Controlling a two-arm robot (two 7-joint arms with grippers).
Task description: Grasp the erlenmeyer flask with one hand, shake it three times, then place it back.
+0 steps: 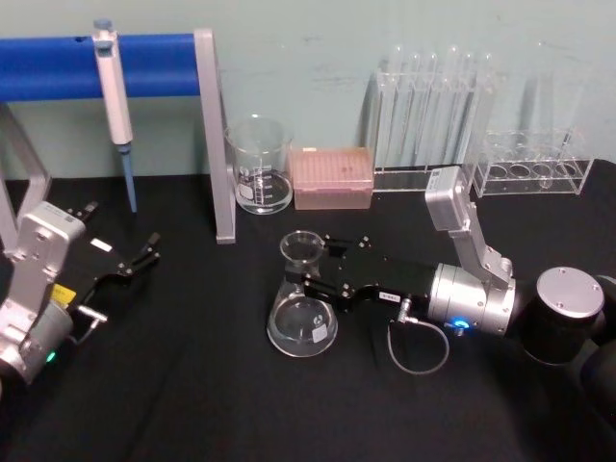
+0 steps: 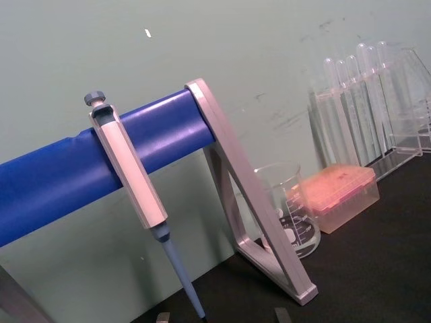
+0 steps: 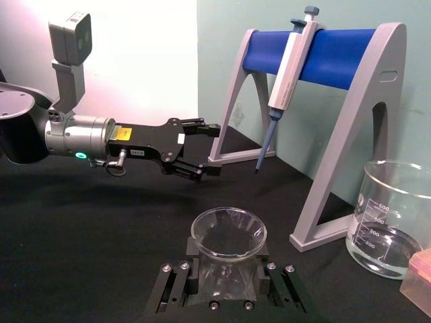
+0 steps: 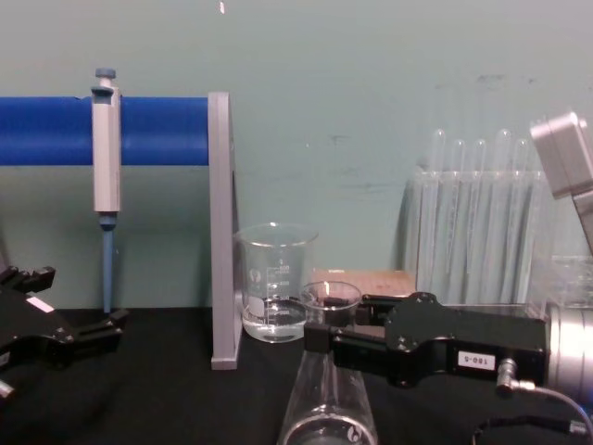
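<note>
Between jaws of right tool (image 1: 306, 272), erlenmeyer flask (image 1: 302, 327) sits clamped at neck, base on tabletop (image 1: 192, 385); well to its left, left tool (image 1: 136, 259) idles w/ jaws apart.

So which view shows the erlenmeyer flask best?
The head view: the erlenmeyer flask rim to base, with the right gripper closed on its neck. The chest view gives its side profile, base cut off; the right wrist view looks into its rim.

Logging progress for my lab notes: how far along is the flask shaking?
Reach looks done: the right gripper sits at the erlenmeyer flask. In hand: it appears closed on the neck, flask upright. Shakes can't be judged here; release remains. The left gripper rests open, aside.
</note>
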